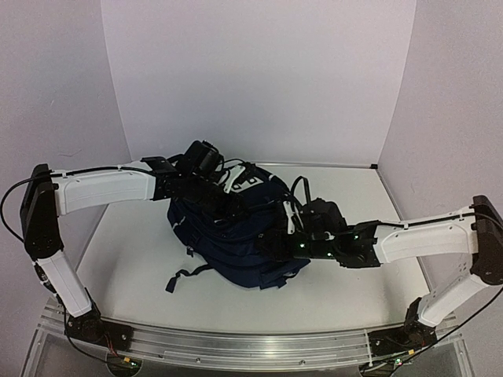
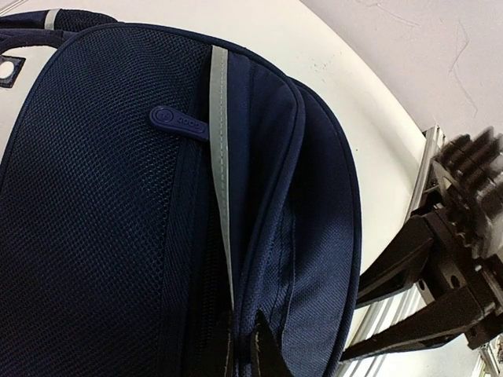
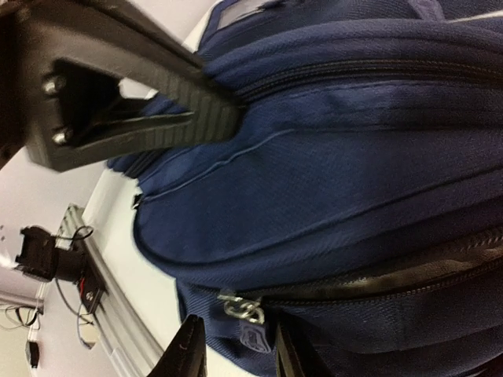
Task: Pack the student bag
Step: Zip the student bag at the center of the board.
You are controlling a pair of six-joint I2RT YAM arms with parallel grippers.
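**Two tools on the bag, one zip pull to catch**

Nearest us, just past the rail (image 1: 236, 345) that carries the arm bases, a dark strap (image 1: 182, 276) of the student bag (image 1: 228, 251) trails onto the white tabletop (image 1: 134, 267). The bag lies near the middle of the tabletop, navy and bulging. One of the zips we can see stands open.

The right tool (image 1: 273, 243) is at the bag's near right side, its jaws standing apart. In its wrist view the ribbed upper finger is the left tool's. The right tool's own two fingers show at the bottom edge of that view. We see nothing pinched. A metal zip pull (image 3: 238, 309) hangs between these two fingers.

Farther off, at the bag's far left top, the left tool (image 1: 228, 200) is closed tight. Its tips appear to sit in the seam by the grey strip (image 2: 222, 173), so we judge that it pinches the bag there. A navy rubber pull (image 2: 177, 122) lies beside that strip, untouched.

We take the step in hand to be opening a compartment. To do it well, we would hold the left pinch firm so the seam is taut. We would bring the right jaws onto the metal pull alone, not onto the fabric around it. Then we would draw along the zip line rather than away from the bag. A sideways tug would likely drag the whole bag across the tabletop.
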